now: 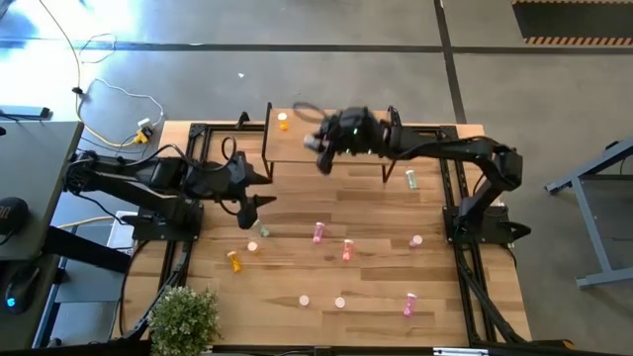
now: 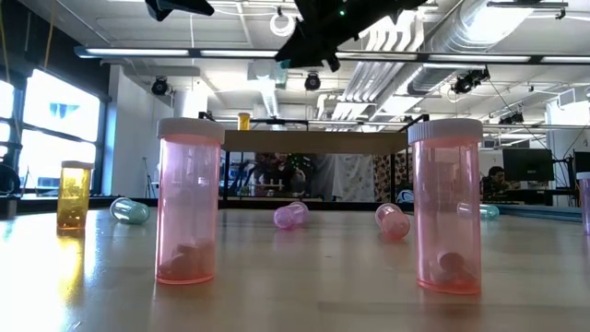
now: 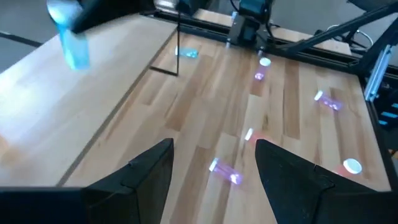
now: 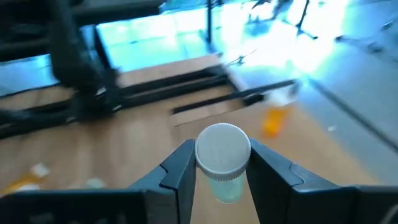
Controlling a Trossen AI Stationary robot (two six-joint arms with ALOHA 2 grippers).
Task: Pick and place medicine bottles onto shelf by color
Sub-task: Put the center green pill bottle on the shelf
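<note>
The right wrist view shows the right gripper (image 4: 222,167) pinching a pale green bottle (image 4: 224,163) above the shelf (image 1: 297,146) (one orange bottle (image 1: 284,123) stands there); the left gripper (image 3: 214,165) is spread over the counter (image 1: 376,287).

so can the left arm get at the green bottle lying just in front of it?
Probably yes. The left gripper hangs open next to the green bottle with bare table between; the right gripper is over the shelf, holding another bottle.

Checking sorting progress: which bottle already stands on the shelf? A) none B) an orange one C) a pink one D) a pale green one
B: the high view shows one orange bottle upright on the shelf near its far left corner, and no other bottle resting there.
</note>
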